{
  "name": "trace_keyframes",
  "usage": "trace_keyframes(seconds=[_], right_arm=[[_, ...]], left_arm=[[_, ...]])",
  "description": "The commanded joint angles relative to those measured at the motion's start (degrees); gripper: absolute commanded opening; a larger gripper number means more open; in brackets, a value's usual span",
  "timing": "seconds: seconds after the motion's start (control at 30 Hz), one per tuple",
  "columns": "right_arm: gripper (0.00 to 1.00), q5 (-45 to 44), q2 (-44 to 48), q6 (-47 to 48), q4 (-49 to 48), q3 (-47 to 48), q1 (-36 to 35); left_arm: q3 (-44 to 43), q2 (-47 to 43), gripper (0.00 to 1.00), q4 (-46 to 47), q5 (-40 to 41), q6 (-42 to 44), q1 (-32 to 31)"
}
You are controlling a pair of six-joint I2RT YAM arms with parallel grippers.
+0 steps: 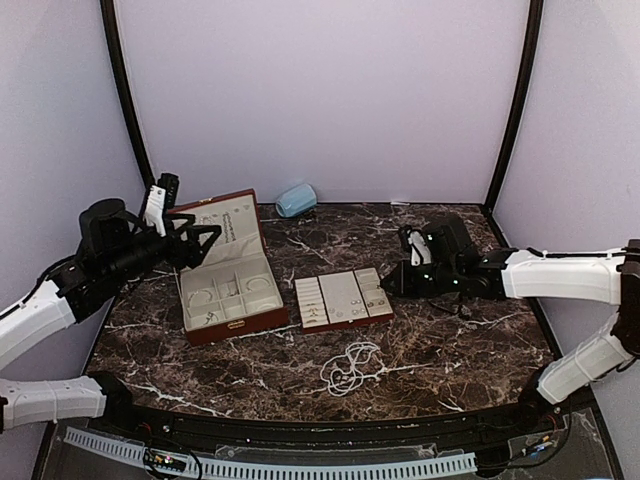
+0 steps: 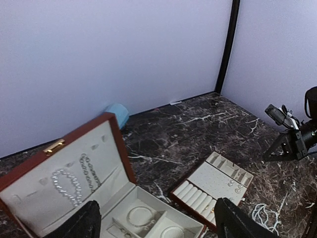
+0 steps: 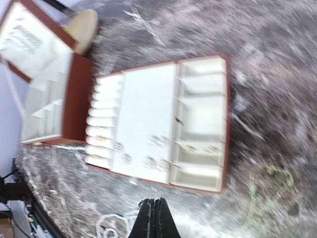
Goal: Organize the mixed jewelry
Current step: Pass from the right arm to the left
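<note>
A loose pearl-like bead strand (image 1: 350, 368) lies tangled on the marble, in front of the tray. It also shows in the right wrist view (image 3: 111, 223). The open reddish-brown case (image 1: 225, 265) holds bead strands (image 2: 69, 183) in its lid and a bangle (image 2: 141, 216) in a compartment. The separate cream tray (image 1: 343, 297) carries small earrings (image 3: 158, 142) and rings. My left gripper (image 1: 208, 245) is open and empty, held above the case. My right gripper (image 1: 392, 283) is shut at the tray's right end, and I see nothing between its fingers (image 3: 153, 218).
A pale blue rounded object (image 1: 296, 200) lies at the back wall behind the case. Purple walls with dark corner posts close in the table. The right wrist view is blurred.
</note>
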State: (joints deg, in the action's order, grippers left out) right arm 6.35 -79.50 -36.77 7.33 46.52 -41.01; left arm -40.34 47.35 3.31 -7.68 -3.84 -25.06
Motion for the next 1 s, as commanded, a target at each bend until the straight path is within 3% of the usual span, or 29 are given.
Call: trace_keyframes(seconds=[0.0,0.17,0.37,0.67,0.97], right_arm=[[0.00,2.40,-1.70,2.48,-15.42,0.11,-3.14],[0.00,-5.49,-4.78,4.78,-20.54,1.58,-8.76],[0.00,-12.77,-6.59,6.84,-24.60,2.47,-13.18],[0.00,-15.09,-6.75,9.28,-23.69,3.58,-14.88],[0.00,-15.23,-7.64,10.28,-22.69,4.61,-15.54]], left_arm=[[-3.06,7.04,0.81,3.32,4.71,-6.47,-10.07],[-6.18,17.99,0.79,7.73,6.16,-24.14,-19.27],[-9.39,28.72,0.75,12.18,4.65,-35.31,-24.82],[-13.45,38.07,0.67,12.07,2.10,-40.07,-25.91],[-15.37,41.63,0.53,13.53,1.08,-40.51,-25.92]])
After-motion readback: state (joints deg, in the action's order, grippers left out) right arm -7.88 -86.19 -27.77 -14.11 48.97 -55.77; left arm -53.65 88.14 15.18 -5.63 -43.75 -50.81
